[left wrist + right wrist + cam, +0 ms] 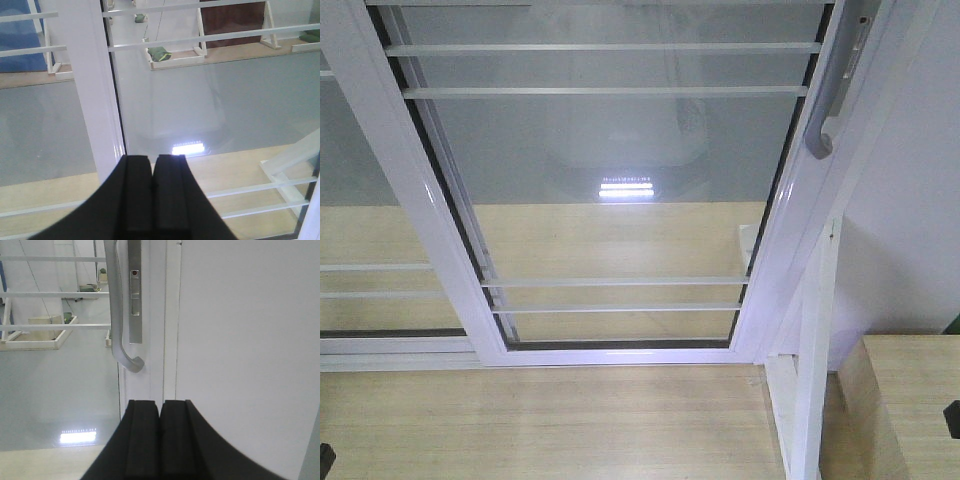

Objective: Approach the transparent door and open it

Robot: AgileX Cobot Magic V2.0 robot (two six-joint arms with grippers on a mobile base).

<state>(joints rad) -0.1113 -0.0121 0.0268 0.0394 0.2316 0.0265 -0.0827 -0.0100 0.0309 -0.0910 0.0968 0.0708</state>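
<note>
Front view: the transparent door (pixel 610 180) fills the centre. It is smooth clear glass in a glossy white metal frame crossed by thin white bars. Its curved matte-grey handle (pixel 838 85) is on the right stile, above a pale wood-grain floor (pixel 550 420). Left wrist view: the left gripper (pixel 152 200), its flat black fingers pressed together, faces a white stile and glass. Right wrist view: the right gripper (pixel 160 440), jaws likewise together and empty, appears below the handle's hooked end, beside a plain white wall panel (pixel 240 340).
</note>
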